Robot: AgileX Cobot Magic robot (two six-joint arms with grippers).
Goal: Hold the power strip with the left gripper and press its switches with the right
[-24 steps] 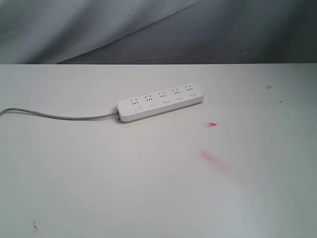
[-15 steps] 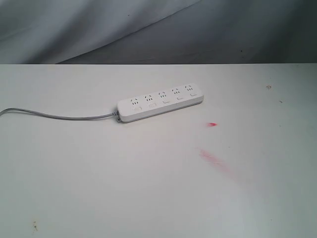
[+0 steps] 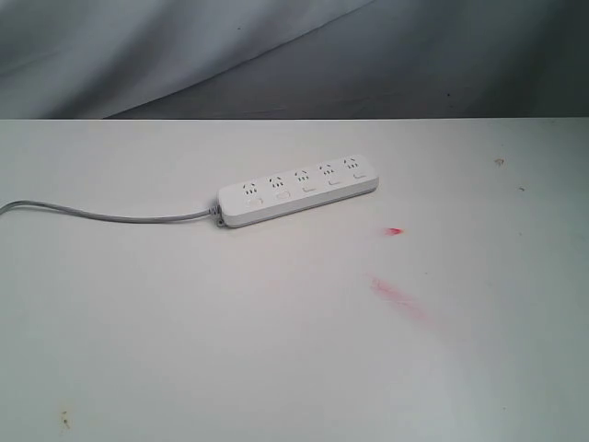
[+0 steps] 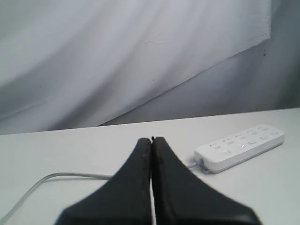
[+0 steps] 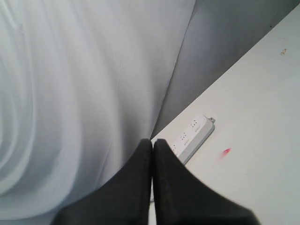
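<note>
Power strip (image 3: 298,191) lies flat on white surface (image 3: 276,350), switches (image 3: 308,190) facing up, grey cord (image 3: 110,215) trailing from its end. Left gripper (image 4: 151,139) and right gripper (image 5: 152,141) well apart from strip, jaws pressed together, empty.

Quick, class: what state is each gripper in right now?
Left gripper: closed, holding nothing.
Right gripper: closed, holding nothing.

No letters, numbers or brand marks can be read in any view; the power strip (image 3: 298,191) is too small to show any print on its white face; the red marks (image 3: 394,231) on the table (image 3: 276,350) are only smears.
</note>
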